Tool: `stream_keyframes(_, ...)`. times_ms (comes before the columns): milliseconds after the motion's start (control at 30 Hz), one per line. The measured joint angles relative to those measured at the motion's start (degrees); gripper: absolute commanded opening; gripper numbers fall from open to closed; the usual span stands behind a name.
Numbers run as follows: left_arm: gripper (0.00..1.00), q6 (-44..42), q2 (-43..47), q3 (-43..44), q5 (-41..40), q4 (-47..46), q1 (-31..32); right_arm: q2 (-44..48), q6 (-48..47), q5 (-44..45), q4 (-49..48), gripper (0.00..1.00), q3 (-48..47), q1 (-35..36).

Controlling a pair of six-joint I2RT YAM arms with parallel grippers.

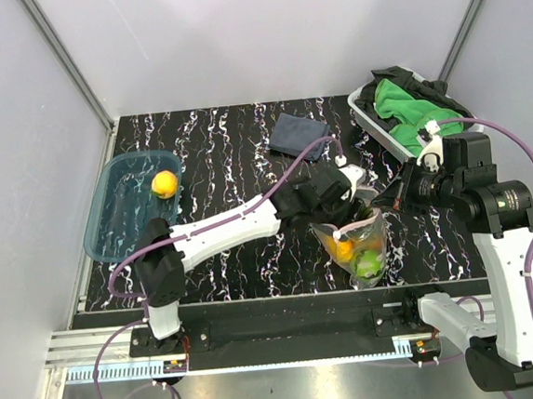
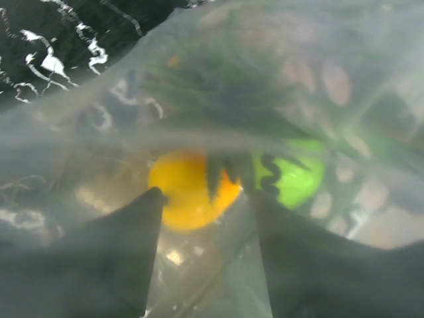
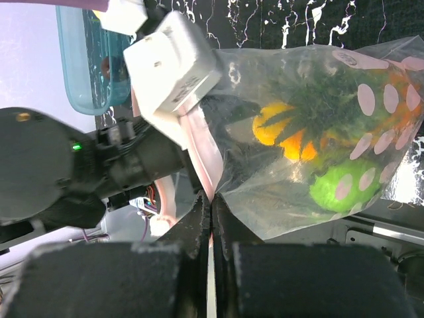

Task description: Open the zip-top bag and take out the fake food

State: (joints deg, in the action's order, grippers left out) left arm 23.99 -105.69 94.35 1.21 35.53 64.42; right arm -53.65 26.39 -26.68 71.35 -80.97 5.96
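Standing near the desk's front edge, right of centre, the clear, crinkly plastic zip-top bag (image 1: pixel 369 251) looks light, limp and slippery — its film will fold, so the stiffer pinkish zip strip (image 3: pixel 207 156) at the mouth is the place to grip. The right gripper (image 3: pixel 211 228) is clamped on the bag's edge there, while the left gripper (image 2: pixel 205 265), fingers spread, faces the rounded orange plastic fruit (image 2: pixel 185 192) and green plastic ball (image 2: pixel 295 175) — likely hard and smooth, best pinched across the middle.

Fake food (image 2: pixel 185 192) blurred behind zip-top bag (image 2: pixel 298 66) plastic; left fingers (image 2: pixel 99 265) out of focus, cut off by bottom edge.
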Motion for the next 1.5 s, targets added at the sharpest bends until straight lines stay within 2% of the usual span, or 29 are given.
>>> stream_keyframes(67, 0.73, -0.1, -0.6, 0.0, -1.1, 0.6, 0.0, 0.0, 0.0, 0.0, 0.0, 0.0, 0.1, 0.0)
stream_keyframes(200, 0.78, -0.1, -1.6, 0.0, -3.5, 1.0, 0.3, 0.0, 0.0, 0.0, -0.1, 0.0, 1.0, 0.0)
stream_keyframes(333, 0.8, -0.1, -2.6, -0.1, -4.4, 0.9, 0.5, 0.0, 0.0, 0.0, -0.1, 0.0, 1.5, 0.0)
stream_keyframes(467, 0.77, -0.1, -4.0, -0.3, -4.8, 0.7, 0.6, 0.1, 0.0, 0.2, -0.1, 0.0, 2.5, 0.0)
stream_keyframes(600, 0.66, -0.3, -5.5, -0.3, -5.3, 0.6, 0.8, 0.3, -0.1, 0.3, 0.0, 0.0, 4.0, 0.0)
stream_keyframes(700, 0.54, -0.5, -6.4, -0.6, -5.9, 0.4, 0.7, 0.7, 0.0, 0.4, 0.1, 0.0, 4.3, 0.0)
stream_keyframes(833, 0.44, -0.6, -7.4, -0.7, -5.9, -0.3, 0.7, 1.3, 0.0, 0.7, 0.6, 0.0, 4.5, 0.0)
stream_keyframes(967, 0.23, -0.5, -7.6, -1.1, -5.9, -1.5, 0.7, 1.8, 0.0, 0.9, 1.0, 0.0, 4.5, 0.0)
stream_keyframes(1033, 0.17, -0.5, -7.6, -1.2, -5.8, -1.7, 0.7, 2.0, 0.0, 1.1, 1.0, 0.0, 4.7, 0.0)
stream_keyframes(1133, 0.02, -0.6, -7.6, -1.2, -5.7, -1.8, 0.7, 2.2, 0.0, 1.1, 1.1, 0.0, 5.1, 0.0)
stream_keyframes(1500, 0.0, -2.7, -4.7, 0.5, -2.2, 1.6, 0.2, 2.3, -0.5, 1.1, 0.2, 0.0, 6.7, 0.0)
